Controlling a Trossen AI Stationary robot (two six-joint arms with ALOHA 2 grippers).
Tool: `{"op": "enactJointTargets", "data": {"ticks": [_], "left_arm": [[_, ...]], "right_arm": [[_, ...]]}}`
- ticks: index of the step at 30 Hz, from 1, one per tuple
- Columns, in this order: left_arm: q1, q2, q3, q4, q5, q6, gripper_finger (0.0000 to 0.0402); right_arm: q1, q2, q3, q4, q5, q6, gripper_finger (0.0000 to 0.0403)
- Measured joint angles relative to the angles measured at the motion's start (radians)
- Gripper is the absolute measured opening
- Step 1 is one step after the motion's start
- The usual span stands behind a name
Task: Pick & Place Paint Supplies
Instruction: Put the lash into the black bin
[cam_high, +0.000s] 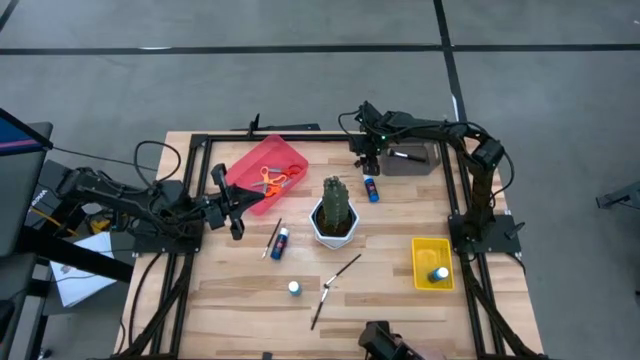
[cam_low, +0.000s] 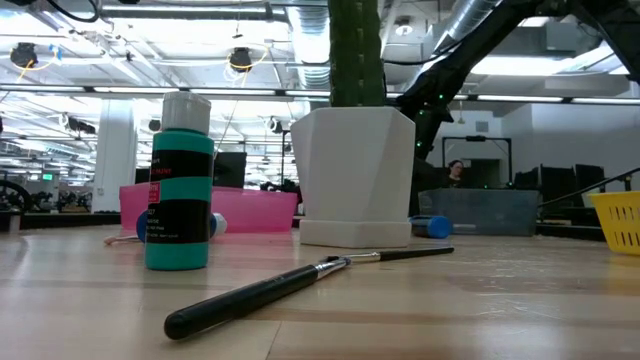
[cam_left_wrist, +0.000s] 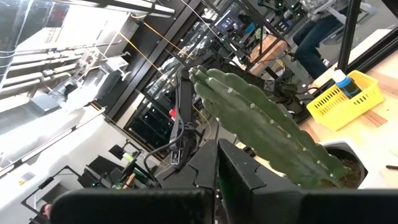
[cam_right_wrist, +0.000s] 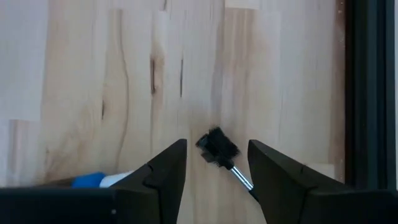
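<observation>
Dark-handled paintbrush (cam_low: 300, 283) lying flat before teal white-capped bottle (cam_low: 180, 185); right tool (cam_right_wrist: 214, 165) open astride black bristles, gripping nothing.

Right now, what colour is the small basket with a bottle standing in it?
Yellow. The basket shows best in the high view, at the table's right side, with a blue white-capped bottle standing inside.

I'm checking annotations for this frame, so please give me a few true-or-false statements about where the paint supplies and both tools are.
1. The orange-handled scissors lie in the pink tray. True.
2. The yellow bin is empty. False: a paint bottle stands in it.
3. The right tool is open over a brush's black bristles. True.
4. The left tool holds a paintbrush. False: it is shut on nothing, beside the pink tray.
5. The cactus stands in the pink tray. False: it stands on the table.
</observation>
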Motion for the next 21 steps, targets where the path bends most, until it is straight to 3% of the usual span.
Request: {"op": "enactJointTargets", "data": {"ticks": [7,21], "left_arm": [[0.000,0.000,0.000,-0.003,-0.006,-0.009,0.0007],[0.000,0.000,0.000,-0.002,-0.006,-0.015,0.0007]], "right_arm": [[0.010,0.054,-0.002,-0.013,0.064,0.010,0.0166],[0.003,0.079,0.013,-0.027,0.055,0.025,0.0166]]}}
